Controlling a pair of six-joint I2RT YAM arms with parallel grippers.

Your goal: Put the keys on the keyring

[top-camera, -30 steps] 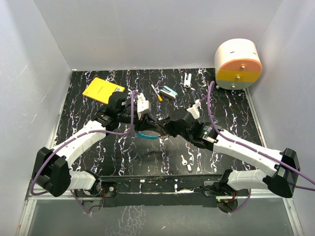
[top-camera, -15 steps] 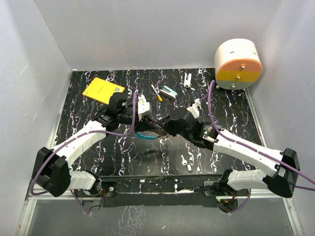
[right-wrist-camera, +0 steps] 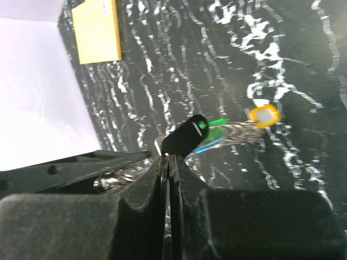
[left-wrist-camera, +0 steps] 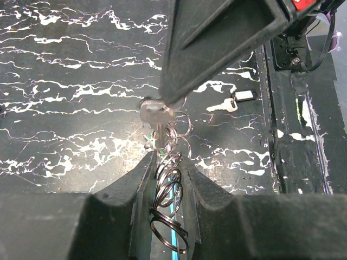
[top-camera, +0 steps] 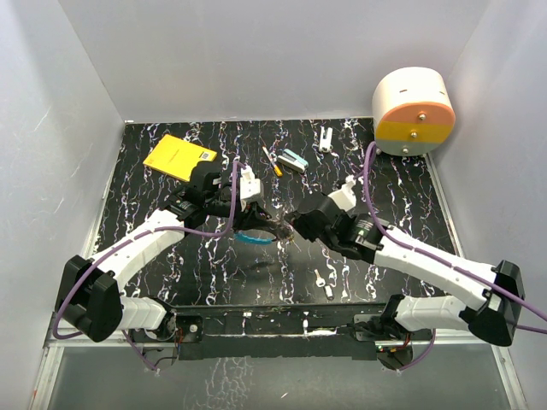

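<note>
My left gripper (top-camera: 254,215) is shut on the keyring (top-camera: 255,237), a silvery coil with a blue arc, held above the table. In the left wrist view the coil (left-wrist-camera: 172,184) sits between the shut fingers (left-wrist-camera: 135,179). My right gripper (top-camera: 295,224) is shut on a key (left-wrist-camera: 156,114), pressed against the ring's wire. In the right wrist view, past my shut right gripper (right-wrist-camera: 171,157), the green-headed key (right-wrist-camera: 218,123) and the yellow-headed key (right-wrist-camera: 264,115) hang by the blue arc (right-wrist-camera: 211,144). A black piece with a green dot (right-wrist-camera: 187,135) is in the air just in front of the fingertips.
One loose silver key and a black-and-white tag lie near the front edge. A yellow card (top-camera: 179,156), the orange-and-white stick (top-camera: 272,161), the teal-and-white block (top-camera: 294,161) and a white piece (top-camera: 326,138) lie at the back. A round white, orange and yellow container (top-camera: 414,111) stands back right.
My right gripper has shifted slightly to the right, still at the ring. My left gripper has barely moved and still holds the keyring.
</note>
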